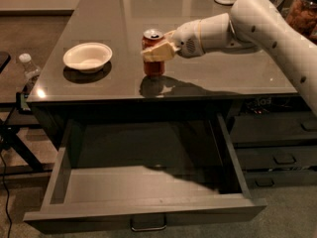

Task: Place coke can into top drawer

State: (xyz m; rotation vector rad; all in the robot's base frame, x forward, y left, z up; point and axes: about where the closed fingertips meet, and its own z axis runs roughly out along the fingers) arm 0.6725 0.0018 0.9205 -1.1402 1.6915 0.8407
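Your gripper (157, 52) sits over the middle of the table top, reaching in from the right at the end of the white arm (257, 19). It is clasped on the coke can (154, 67): one pale finger (154, 53) crosses the near side of the can just below its silver top, and the other is hidden behind it. The red can is upright, and its base is lifted just off the glossy dark table (223, 68), a little back from the front edge.

To the left of the can, well apart from it, you have a white bowl (87, 56) on the table top. Directly below the table front, the top drawer (143, 213) is pulled fully out; its pale grey floor is bare, and the metal bar handle (148, 227) shows at the bottom edge of its front panel. To the right of it are narrower dark drawers (277, 157), all closed. A clear water bottle (28, 71) stands off the table's left side.
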